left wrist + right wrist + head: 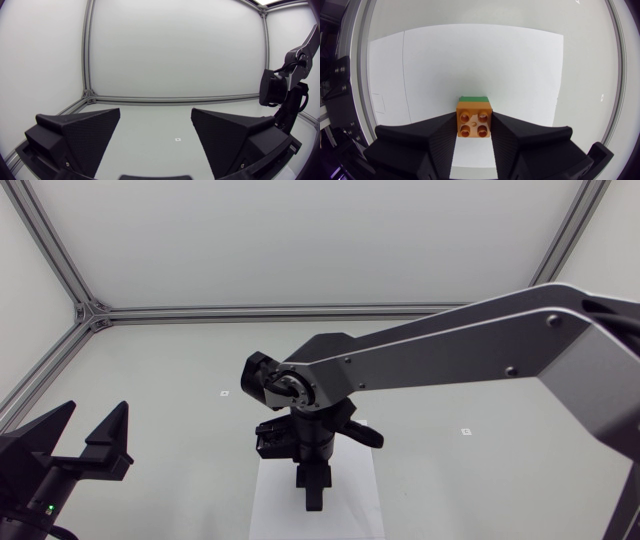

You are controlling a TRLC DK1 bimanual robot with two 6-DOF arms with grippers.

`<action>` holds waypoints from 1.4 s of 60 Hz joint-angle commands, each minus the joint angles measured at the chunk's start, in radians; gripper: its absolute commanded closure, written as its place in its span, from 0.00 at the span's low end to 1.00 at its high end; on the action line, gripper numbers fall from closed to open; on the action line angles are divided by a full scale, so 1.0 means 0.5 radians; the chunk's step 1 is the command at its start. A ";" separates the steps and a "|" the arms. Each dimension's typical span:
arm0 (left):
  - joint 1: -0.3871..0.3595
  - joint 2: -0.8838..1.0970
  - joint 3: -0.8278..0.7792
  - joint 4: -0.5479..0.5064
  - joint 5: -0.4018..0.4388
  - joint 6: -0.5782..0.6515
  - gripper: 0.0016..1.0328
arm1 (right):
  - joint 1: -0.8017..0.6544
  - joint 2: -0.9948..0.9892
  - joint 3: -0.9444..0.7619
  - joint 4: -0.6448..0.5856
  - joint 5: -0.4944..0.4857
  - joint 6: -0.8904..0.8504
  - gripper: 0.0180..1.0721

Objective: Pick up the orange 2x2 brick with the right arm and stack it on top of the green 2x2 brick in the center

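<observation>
Stacking is looking almost done: the right tool is clamping the orange 2x2 brick squarely atop the green 2x2 brick, leaving, I judge, only release and withdrawal, while the left tool is resting spread open, well apart from that green brick.

2x2 brick apparently atop lower brick

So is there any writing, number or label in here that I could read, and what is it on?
No text here can be read.
small square marks on the table: too small to tell whether they carry print.
Studs of the orange brick: no legible lettering.
green light on the left arm: a plain dot, not a sign.
</observation>
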 commanded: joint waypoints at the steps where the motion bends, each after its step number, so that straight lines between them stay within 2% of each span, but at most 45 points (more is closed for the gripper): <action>1: 0.011 -0.016 -0.082 -0.029 0.009 0.026 0.04 | 0.012 0.137 -0.092 -0.014 0.013 -0.013 0.85; 3: 0.011 -0.016 -0.082 -0.029 0.009 0.026 0.04 | 0.012 0.128 -0.092 -0.014 0.013 -0.016 0.81; 11: 0.011 -0.016 -0.082 -0.029 0.009 0.026 0.04 | 0.012 0.104 -0.083 -0.024 0.020 -0.016 0.76; 24: 0.011 -0.016 -0.082 -0.029 0.009 0.026 0.04 | 0.009 0.073 -0.055 -0.054 0.020 -0.019 0.76; 27: 0.011 -0.016 -0.082 -0.029 0.009 0.026 0.04 | 0.009 0.070 -0.052 -0.060 0.020 -0.019 0.72; 43: 0.011 -0.016 -0.082 -0.029 0.009 0.026 0.04 | 0.009 0.064 -0.018 -0.079 0.026 -0.019 0.65; 84: 0.011 -0.016 -0.082 -0.026 0.009 0.026 0.04 | 0.019 0.064 0.040 -0.113 0.038 -0.013 0.58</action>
